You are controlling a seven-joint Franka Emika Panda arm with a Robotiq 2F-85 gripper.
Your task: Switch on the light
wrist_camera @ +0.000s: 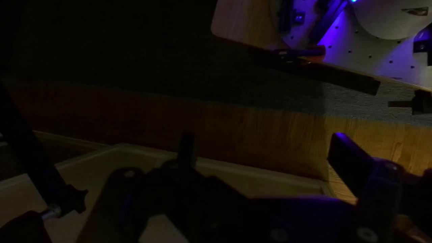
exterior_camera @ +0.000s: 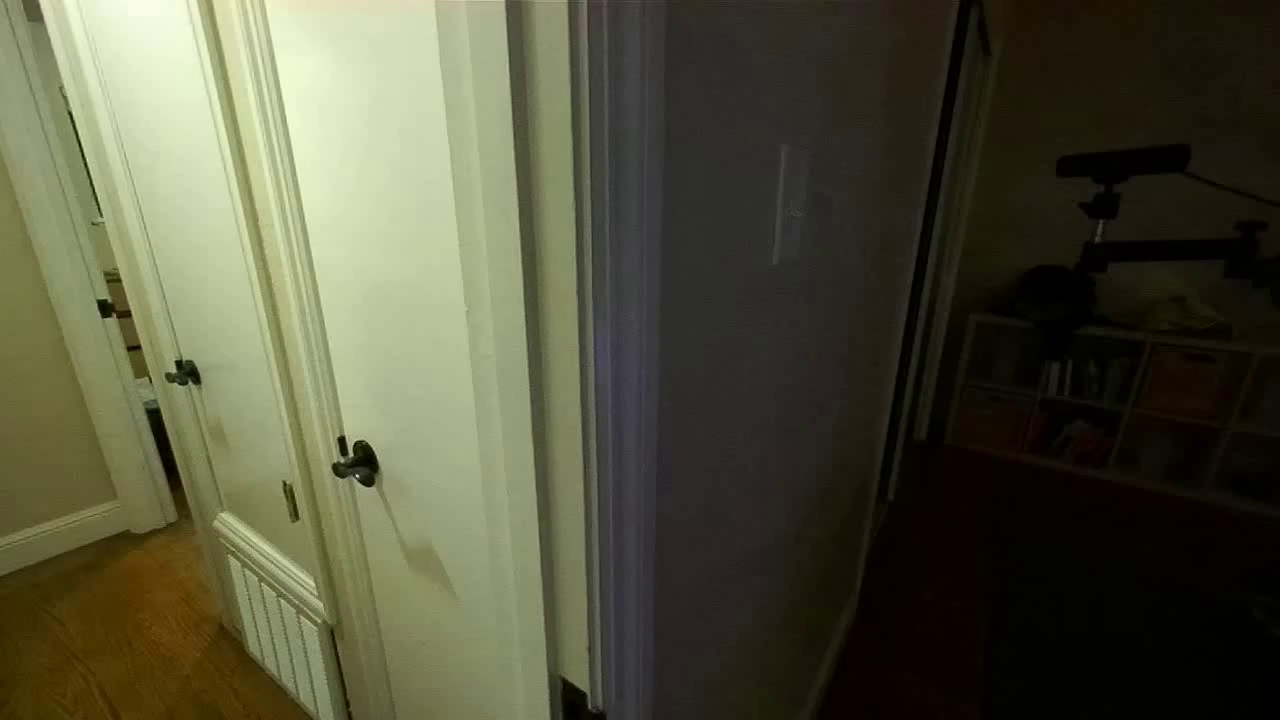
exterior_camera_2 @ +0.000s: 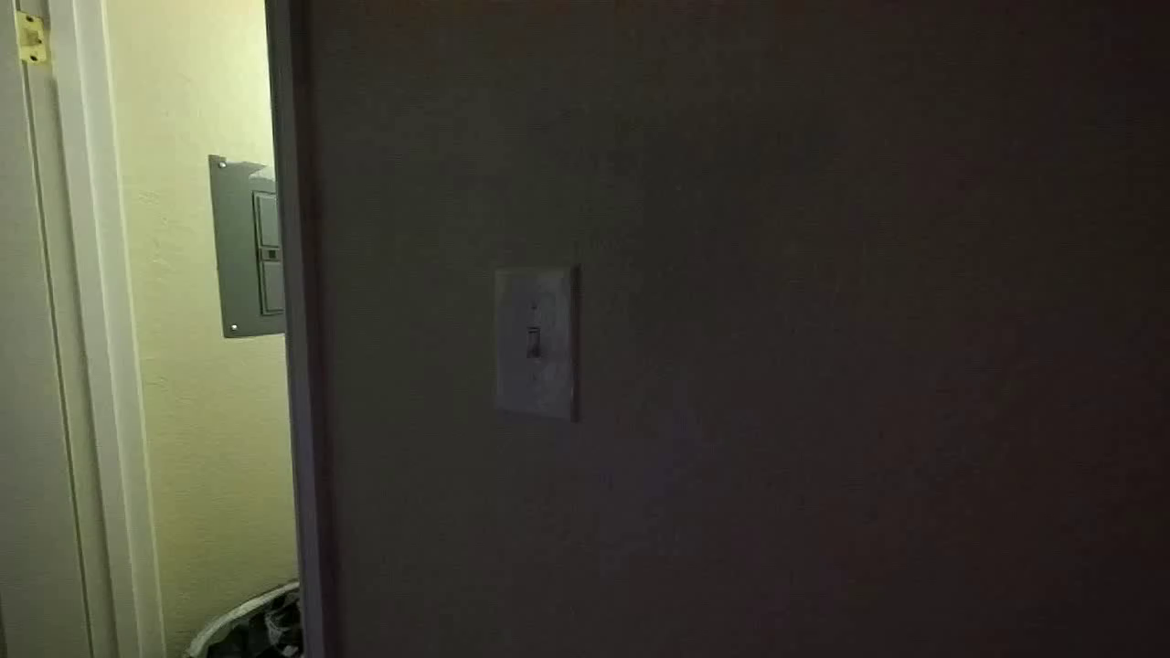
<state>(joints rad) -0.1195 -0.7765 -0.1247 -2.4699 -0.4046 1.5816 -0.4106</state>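
Observation:
The light switch is a pale upright wall plate [exterior_camera_2: 512,384] with a small toggle lever [exterior_camera_2: 534,342] in its middle. I cannot tell for sure which way the lever points. The same plate [exterior_camera: 790,205] shows at a steep angle on the dark wall in an exterior view. No lamp is in view. My gripper [wrist_camera: 264,143] shows in the wrist view, dark, with its two fingers wide apart and nothing between them. The switch is not in the wrist view, and the gripper is in neither exterior view, so their distance cannot be told.
A door frame [exterior_camera: 625,350] borders the switch wall, with lit doors and a door knob [exterior_camera: 357,463] beyond. A camera on an arm [exterior_camera: 1125,162] stands before a cube shelf [exterior_camera: 1060,335]. In the wrist view are the robot's base plate [wrist_camera: 368,50] and a dark pole [wrist_camera: 30,148].

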